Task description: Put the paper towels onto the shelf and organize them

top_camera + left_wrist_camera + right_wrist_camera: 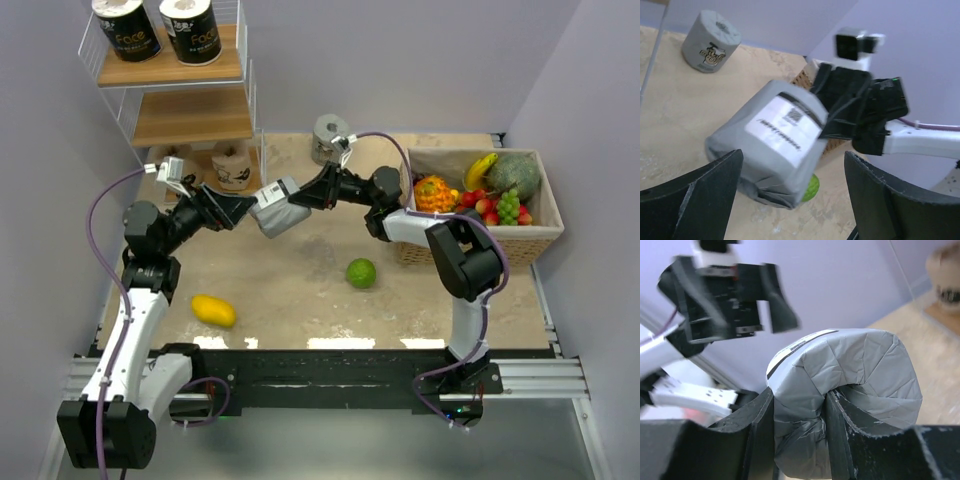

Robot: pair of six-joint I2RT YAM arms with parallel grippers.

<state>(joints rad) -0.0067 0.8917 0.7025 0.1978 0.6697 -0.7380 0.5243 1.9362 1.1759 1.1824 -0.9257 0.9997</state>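
Note:
My right gripper (305, 195) is shut on a grey paper towel roll (278, 208) and holds it above the table; in the right wrist view (797, 407) one finger sits in the roll's (850, 365) centre hole and the other outside. My left gripper (240, 212) is open, its fingers wide either side of that roll (775, 135) without touching it. A second grey roll (330, 138) stands on the table at the back. The shelf (190, 115) is at the back left, with two black rolls (190, 28) on its top board and tan rolls (232, 165) on the lowest tier.
A green round fruit (361, 272) lies mid-table and a yellow oval fruit (214, 310) at the front left. A wicker basket (540, 235) of fruit stands at the right. Walls close in on the left and right.

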